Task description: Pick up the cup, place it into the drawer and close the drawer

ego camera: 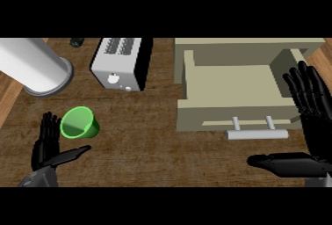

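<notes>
Nothing of the task looks done yet: the cup (79,123) stands upright on the table (162,149), mouth up, not in the drawer (233,94), which stands pulled open with a bare floor. Picking, placing and closing are all left. The left hand (48,147) sits just beside the cup, fingers straight and thumb spread, holding nothing. The right hand (311,132) is likewise wide, beside the drawer's right wall. The cup is glossy translucent green, tapered and round. The drawer is a matte beige box with a pale bar handle (257,134); the table is dark wood grain
</notes>
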